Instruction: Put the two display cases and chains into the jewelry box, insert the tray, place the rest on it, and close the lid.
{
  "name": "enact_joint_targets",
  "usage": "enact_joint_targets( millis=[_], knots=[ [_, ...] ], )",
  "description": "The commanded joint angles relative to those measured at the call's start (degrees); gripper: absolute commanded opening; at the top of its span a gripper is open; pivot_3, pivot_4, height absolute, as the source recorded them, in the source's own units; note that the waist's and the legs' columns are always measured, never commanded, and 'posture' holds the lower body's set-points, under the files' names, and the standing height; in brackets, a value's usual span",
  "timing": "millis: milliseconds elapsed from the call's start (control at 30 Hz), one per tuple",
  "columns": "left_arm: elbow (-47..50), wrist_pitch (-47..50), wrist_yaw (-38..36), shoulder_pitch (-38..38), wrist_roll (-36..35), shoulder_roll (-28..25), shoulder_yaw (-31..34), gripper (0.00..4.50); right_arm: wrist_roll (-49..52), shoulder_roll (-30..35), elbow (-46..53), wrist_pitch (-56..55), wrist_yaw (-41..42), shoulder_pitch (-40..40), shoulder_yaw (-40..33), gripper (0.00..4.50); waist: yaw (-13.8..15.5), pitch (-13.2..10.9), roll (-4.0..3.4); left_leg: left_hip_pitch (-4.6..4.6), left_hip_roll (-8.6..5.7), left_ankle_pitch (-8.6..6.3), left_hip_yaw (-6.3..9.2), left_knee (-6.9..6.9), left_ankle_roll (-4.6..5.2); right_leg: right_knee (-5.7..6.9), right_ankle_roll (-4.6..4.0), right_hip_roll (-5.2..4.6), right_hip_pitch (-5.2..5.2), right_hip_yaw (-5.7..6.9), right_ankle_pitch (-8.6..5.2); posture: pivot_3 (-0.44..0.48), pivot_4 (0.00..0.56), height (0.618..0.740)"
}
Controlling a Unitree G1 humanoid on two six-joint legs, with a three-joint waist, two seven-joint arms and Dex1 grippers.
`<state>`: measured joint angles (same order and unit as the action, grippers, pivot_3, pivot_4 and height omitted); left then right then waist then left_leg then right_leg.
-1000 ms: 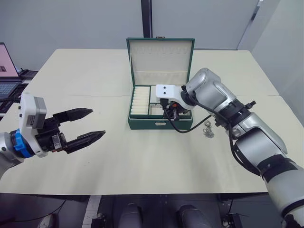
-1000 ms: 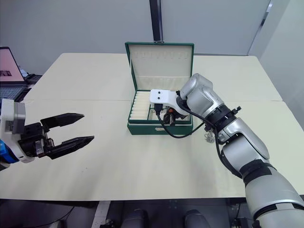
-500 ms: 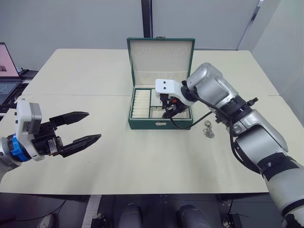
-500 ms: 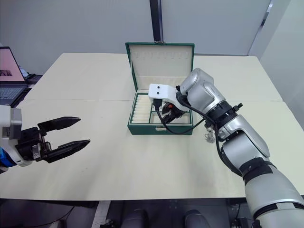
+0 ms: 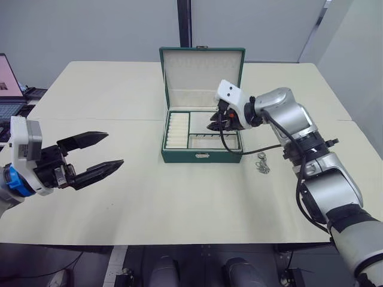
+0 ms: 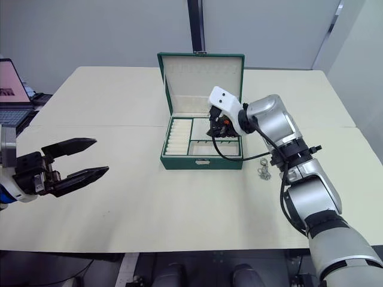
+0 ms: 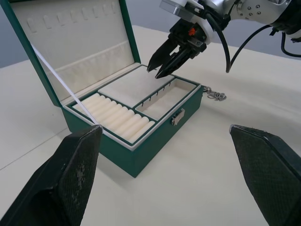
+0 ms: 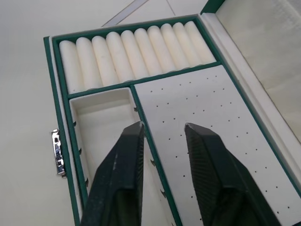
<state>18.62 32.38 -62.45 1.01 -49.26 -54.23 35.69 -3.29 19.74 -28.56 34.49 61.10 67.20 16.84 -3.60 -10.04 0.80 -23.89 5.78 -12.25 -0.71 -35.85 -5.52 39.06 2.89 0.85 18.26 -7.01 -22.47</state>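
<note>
One green jewelry box (image 5: 201, 156) sits on the pale surface (image 5: 179, 197) with its lid (image 5: 202, 76) up and one tray (image 7: 136, 101) inside. One small chain pile (image 5: 262, 163) lies beside it. The right gripper (image 7: 159, 66) hangs over the tray, fingers a little apart, holding nothing. The left gripper (image 5: 103, 153) has its two fingers spread wide.

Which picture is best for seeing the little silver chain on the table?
The left eye view shows the chain best: it lies whole on the table, just right of the jewelry box, with nothing covering it. The right eye view shows it the same way. The left wrist view shows it smaller, beyond the box's far corner.
</note>
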Motion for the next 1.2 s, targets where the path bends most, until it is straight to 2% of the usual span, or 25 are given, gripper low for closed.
enact_joint_targets(
  millis=[33, 100, 733, 1033, 1200],
  knots=[
    [0.76, 0.36, 0.28, 0.90, -0.71, -0.65, 0.09, 4.50, 1.33, -1.26, -0.71, -1.90, -2.88, -0.52, -2.17, 0.46, -0.08, 0.00, 0.01, 0.00, 0.00, 0.01, 0.00, 0.01, -0.01, -0.01, 0.00, 0.00, 0.00, 0.00, 0.00, 0.000, 0.150, 0.740],
    [0.84, 0.53, 0.26, 0.90, -0.66, -0.72, 0.14, 4.50, 1.61, -2.18, -2.39, -3.17, -4.63, -0.71, -2.86, 0.02, -0.16, 0.00, 0.01, 0.00, 0.00, 0.02, 0.00, 0.01, -0.03, -0.01, 0.00, 0.00, 0.00, 0.00, 0.00, 0.000, 0.150, 0.740],
    [1.51, 2.47, 0.98, 2.65, -0.54, -1.56, 0.16, 4.50, 1.85, -8.51, -17.60, -12.10, -12.17, 1.77, -5.84, 0.02, -1.07, -0.01, 0.02, 0.00, 0.00, 0.06, 0.02, 0.03, -0.11, 0.00, 0.00, 0.00, -0.02, 0.03, 0.00, 0.000, 0.150, 0.740],
    [2.08, 2.42, 1.60, 2.90, -0.45, -1.32, -0.34, 4.50, 1.15, -8.51, -20.20, -13.05, -11.94, 1.15, -5.20, 0.02, -1.13, -0.01, 0.02, 0.01, 0.00, 0.06, 0.03, 0.02, -0.11, 0.00, 0.00, 0.00, -0.04, 0.03, 0.00, 0.000, 0.150, 0.740],
    [2.47, 3.06, 2.49, 4.55, -1.06, -1.47, -1.80, 4.50, 1.77, -7.85, -18.15, -11.86, -11.88, 1.28, -5.88, 0.02, -1.13, 0.00, 0.04, 0.01, 0.00, 0.07, 0.05, 0.01, -0.12, 0.00, 0.00, 0.00, -0.06, 0.05, 0.00, 0.000, 0.150, 0.740]
  ],
)
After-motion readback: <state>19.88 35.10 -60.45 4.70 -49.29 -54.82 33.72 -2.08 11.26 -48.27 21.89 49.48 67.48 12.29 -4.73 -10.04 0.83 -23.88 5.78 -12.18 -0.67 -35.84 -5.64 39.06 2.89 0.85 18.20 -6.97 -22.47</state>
